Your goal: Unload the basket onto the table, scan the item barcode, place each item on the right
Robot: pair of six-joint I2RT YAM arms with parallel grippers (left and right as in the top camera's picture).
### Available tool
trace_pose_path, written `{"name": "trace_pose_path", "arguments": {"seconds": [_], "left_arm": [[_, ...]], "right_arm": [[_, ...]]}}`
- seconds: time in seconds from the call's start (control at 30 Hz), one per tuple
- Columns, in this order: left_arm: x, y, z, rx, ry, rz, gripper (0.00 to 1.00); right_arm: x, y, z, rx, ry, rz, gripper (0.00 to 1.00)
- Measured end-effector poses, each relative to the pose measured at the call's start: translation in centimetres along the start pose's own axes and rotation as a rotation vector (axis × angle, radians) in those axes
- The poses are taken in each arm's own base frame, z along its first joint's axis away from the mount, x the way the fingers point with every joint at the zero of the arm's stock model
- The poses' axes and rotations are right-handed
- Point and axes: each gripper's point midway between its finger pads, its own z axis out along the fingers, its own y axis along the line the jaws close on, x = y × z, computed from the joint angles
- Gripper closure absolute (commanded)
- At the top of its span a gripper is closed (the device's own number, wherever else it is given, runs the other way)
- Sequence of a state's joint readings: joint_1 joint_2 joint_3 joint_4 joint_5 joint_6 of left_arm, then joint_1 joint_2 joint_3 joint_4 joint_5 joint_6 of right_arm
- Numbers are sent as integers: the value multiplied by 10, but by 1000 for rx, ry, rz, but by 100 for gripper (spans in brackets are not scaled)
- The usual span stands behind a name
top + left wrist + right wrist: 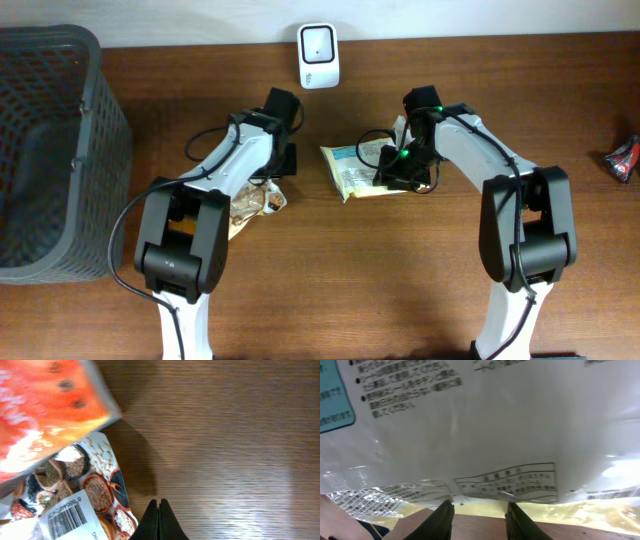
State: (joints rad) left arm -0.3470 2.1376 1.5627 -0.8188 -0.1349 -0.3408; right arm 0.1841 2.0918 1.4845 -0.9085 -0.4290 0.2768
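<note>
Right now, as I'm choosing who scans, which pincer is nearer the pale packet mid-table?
Right. The right pincer is at the right edge of the pale packet, fingertips over it. The left pincer, shut, is off to its left, by the grain-printed pouch.

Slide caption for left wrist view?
Left gripper shut over wooden table, beside a bean-print packet with barcode label facing up; orange packet upper left.
</note>
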Motion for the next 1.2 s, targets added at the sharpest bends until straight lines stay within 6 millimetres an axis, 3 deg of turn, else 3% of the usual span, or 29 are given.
{"name": "trace_pose_path", "arguments": {"seconds": [0.1, 0.2, 0.3, 0.37, 0.53, 0.63, 0.77, 0.93, 1.07, 1.1, 1.2], "left_arm": [[0, 2, -4, 15, 17, -10, 100], [-8, -14, -17, 110, 6, -15, 100], [-17, -38, -54, 274, -35, -13, 100], [-19, -52, -67, 362, -40, -7, 100], [-17, -74, -76, 494, -25, 15, 100], [-16, -78, -79, 521, -20, 25, 100], [-22, -83, -82, 553, -43, 37, 100], [-38, -99, -93, 636, -118, 66, 100], [-47, -116, -102, 684, -168, 67, 100], [-47, -122, -103, 695, -174, 71, 100], [-38, -148, -97, 718, -160, 102, 100]], "right_arm": [[-2, 8, 3, -5, -11, -7, 65], [-4, 18, 6, -15, -27, -4, 66], [-8, 32, 11, -38, -49, -17, 66], [-7, 42, 14, -49, -55, -38, 74], [3, 58, 22, -53, -33, -76, 83], [12, 55, 19, -42, 7, -51, 83], [-6, 39, -15, -40, -10, 17, 82], [-44, 8, -84, -64, -150, 73, 83], [-53, -17, -100, -61, -188, 120, 83], [-53, -20, -100, -56, -190, 124, 78], [-53, -24, -99, -34, -192, 126, 76]]}}
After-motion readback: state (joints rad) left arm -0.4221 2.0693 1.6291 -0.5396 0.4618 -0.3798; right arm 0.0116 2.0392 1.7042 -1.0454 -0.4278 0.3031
